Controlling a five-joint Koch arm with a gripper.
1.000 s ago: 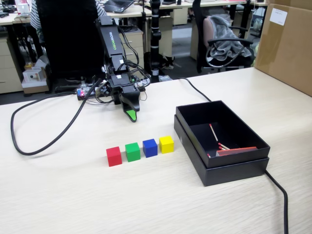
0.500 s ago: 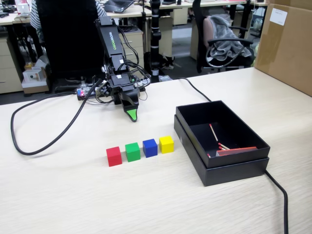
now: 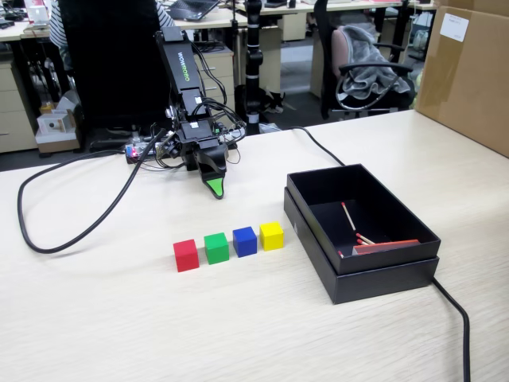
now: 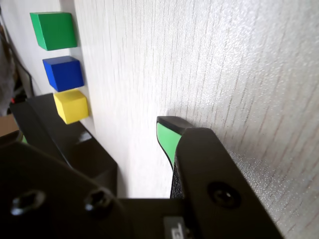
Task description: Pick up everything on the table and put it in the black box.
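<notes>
Gripper [image 3: 215,192] empty, jaw gap can't be told; hangs behind cube row. Approach step: next, drop onto yellow cube [image 3: 272,235] nearest black box [image 3: 362,263].

An office, swivel chair [image 3: 367,68] draped with a grey jacket, desks with drawer units [image 3: 16,107] behind, brown carton [image 3: 468,72] on the table [image 3: 119,318]

Four glossy cubes sit in a row on the pale counter [image 3: 119,318]: red cube [image 3: 185,255], green cube [image 3: 216,247], blue cube [image 3: 245,241], yellow cube [image 3: 272,235], leftmost to rightmost. Just right stands the open black box [image 3: 382,278].
</notes>
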